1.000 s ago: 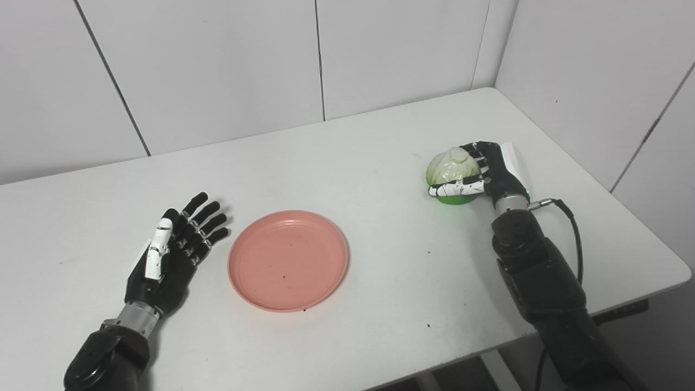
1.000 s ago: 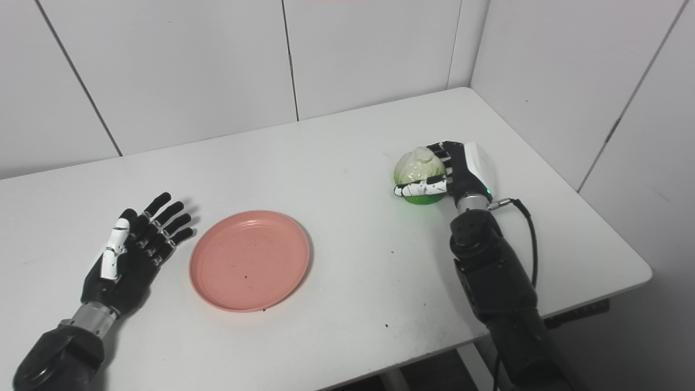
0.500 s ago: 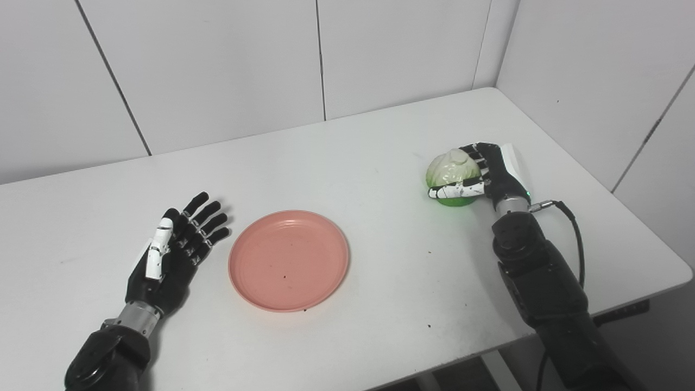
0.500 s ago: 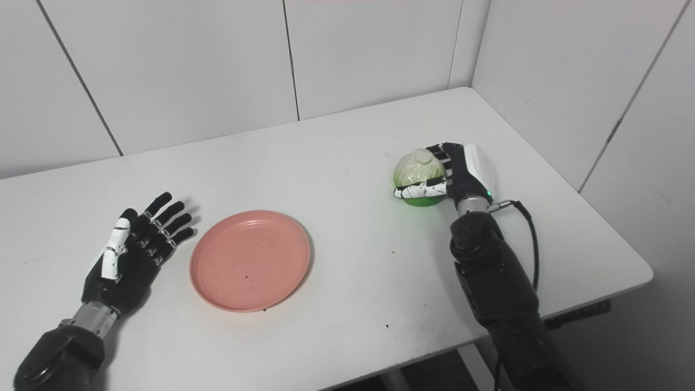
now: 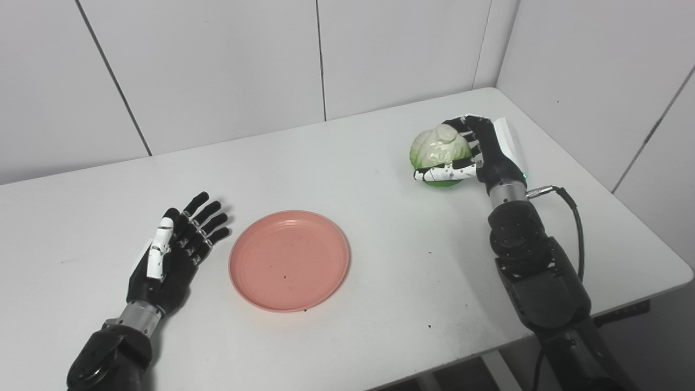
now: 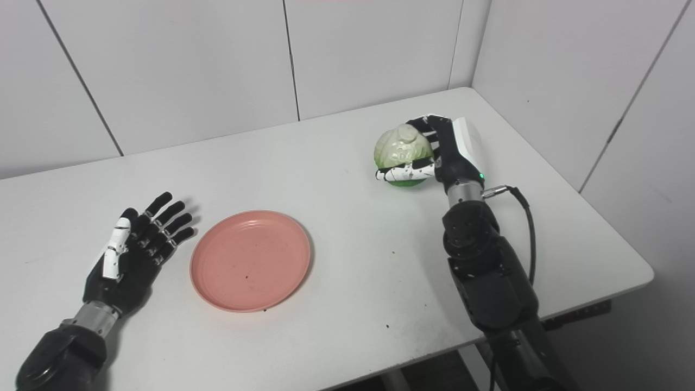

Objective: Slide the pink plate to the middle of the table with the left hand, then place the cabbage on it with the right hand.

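The left hand (image 5: 175, 251) lies on edge on the table (image 5: 81, 228), palm facing right, fingers spread, holding nothing. Just to its right sits the pink plate (image 5: 289, 259), pretty much mid-table, so I'd say the slide part is done. Well off to the plate's right, the right hand (image 5: 478, 155) is wrapped around the cabbage (image 5: 437, 153) (looks lifted off the surface, hard to be sure). What's left: carry it over to the plate and let go.
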`<state>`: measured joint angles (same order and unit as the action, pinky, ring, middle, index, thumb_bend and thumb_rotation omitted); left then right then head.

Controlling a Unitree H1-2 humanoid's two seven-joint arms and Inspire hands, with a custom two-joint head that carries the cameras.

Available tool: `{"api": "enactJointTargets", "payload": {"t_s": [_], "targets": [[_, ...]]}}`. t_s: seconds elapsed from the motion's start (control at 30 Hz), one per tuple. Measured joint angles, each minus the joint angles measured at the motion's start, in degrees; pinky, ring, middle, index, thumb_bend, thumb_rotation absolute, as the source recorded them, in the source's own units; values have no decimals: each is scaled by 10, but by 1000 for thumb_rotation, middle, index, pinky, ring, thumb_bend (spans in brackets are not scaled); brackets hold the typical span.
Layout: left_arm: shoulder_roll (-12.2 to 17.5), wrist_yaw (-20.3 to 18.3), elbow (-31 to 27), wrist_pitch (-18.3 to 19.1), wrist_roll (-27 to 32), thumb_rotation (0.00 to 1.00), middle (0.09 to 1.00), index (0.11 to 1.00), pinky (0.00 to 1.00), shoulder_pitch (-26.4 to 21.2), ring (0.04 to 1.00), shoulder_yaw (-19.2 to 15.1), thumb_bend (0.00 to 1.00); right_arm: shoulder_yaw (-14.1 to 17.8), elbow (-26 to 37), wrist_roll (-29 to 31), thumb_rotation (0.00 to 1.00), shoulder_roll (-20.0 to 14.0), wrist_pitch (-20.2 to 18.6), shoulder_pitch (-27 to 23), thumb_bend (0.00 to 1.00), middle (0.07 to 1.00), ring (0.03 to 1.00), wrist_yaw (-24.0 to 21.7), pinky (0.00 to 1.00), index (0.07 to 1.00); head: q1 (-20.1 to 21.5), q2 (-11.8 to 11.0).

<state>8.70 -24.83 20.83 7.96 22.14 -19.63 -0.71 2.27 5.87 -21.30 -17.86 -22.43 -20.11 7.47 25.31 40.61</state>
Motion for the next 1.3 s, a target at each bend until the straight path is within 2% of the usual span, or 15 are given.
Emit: {"api": "enactJointTargets", "payload": {"t_s": [0.23,0.3,0.37,0.43,0.57,0.63,0.7,0.83,1.3], "targets": [[-7,13,-5,0,-1,990,892,891,857,1,873,4,488,-22,31,-14,0,12,-11,-22,530,474,442,-24,380,498,-25,-2],[-12,22,-8,0,-10,992,891,889,853,1,872,8,490,-35,32,-23,0,14,-13,-26,529,466,442,-34,452,507,-34,-2],[-17,27,-11,0,-13,999,898,892,856,1,878,14,484,-47,33,-27,0,19,-13,-29,528,461,427,-46,378,510,-46,-2],[-23,35,-20,0,-20,1000,902,894,857,4,880,19,480,-54,34,-27,0,28,-13,-32,528,459,420,-53,354,513,-57,-2],[-36,51,-29,0,-26,1000,904,896,862,8,882,23,469,-71,34,-27,0,48,-13,-36,528,462,427,-64,370,510,-86,-1],[-42,59,-37,3,-30,1000,902,897,862,11,880,26,463,-83,34,-31,0,54,-13,-38,530,470,436,-69,381,499,-113,1],[-48,65,-42,4,-36,1000,903,900,862,14,883,29,466,-95,33,-34,0,59,-12,-42,530,470,434,-72,379,497,-113,1],[-61,85,-51,12,-50,1000,903,904,865,15,886,34,465,-115,31,-37,0,69,-4,-47,529,460,418,-77,356,507,-150,4],[-94,126,-73,25,-94,1000,903,909,866,19,885,55,445,-162,7,-42,0,109,6,-47,529,457,402,-92,342,506,-210,15]]}}
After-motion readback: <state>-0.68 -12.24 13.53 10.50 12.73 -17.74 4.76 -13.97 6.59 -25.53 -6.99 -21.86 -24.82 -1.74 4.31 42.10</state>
